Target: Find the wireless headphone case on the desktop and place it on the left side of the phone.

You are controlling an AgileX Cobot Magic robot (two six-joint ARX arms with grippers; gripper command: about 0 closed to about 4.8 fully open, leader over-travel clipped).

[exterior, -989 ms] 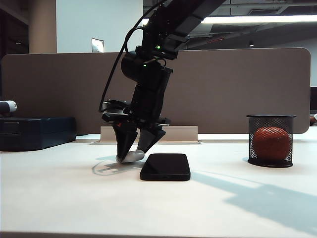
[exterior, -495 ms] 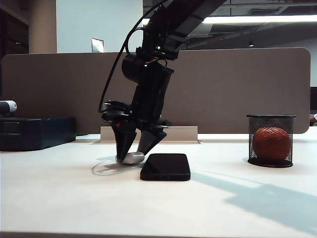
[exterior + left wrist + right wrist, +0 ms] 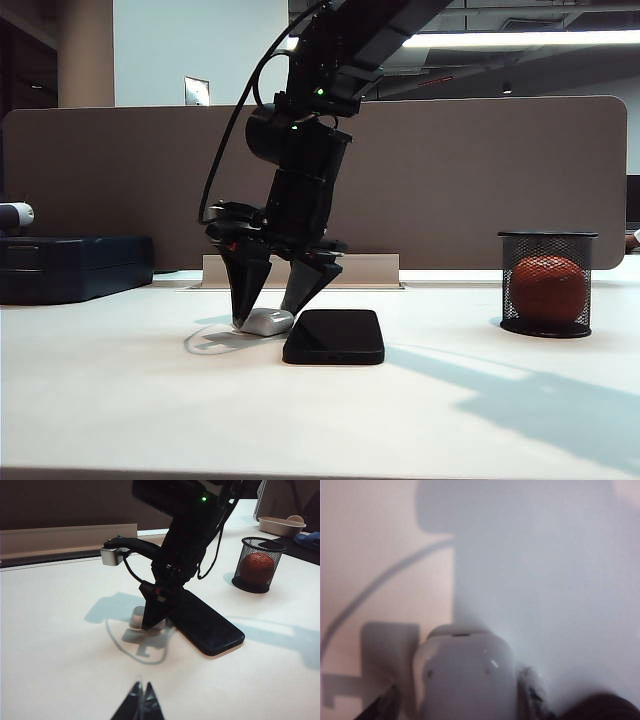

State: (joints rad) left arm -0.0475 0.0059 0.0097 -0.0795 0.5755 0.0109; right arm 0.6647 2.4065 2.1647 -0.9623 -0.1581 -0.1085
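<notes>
Blue box point(image 3: 75, 266): far left, by the partition.
Left jaws point(image 3: 140, 706): pressed together, hovering over bare desk point(image 3: 150, 400).
Right jaws point(image 3: 275, 305): spread, straddling the case point(image 3: 266, 321).
Case: on desk, touching phone's point(image 3: 335, 336) left edge.
Mesh cup point(image 3: 546, 283): far right, holding orange ball.

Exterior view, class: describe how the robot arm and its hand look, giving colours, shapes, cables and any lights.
The arm is black and chunky, with a rounded joint housing and a small green light. A black cable loops down its side. The right hand ends in two dark, tapering, wedge-shaped fingers. A small grey camera block sits on a curved bracket beside the wrist.
</notes>
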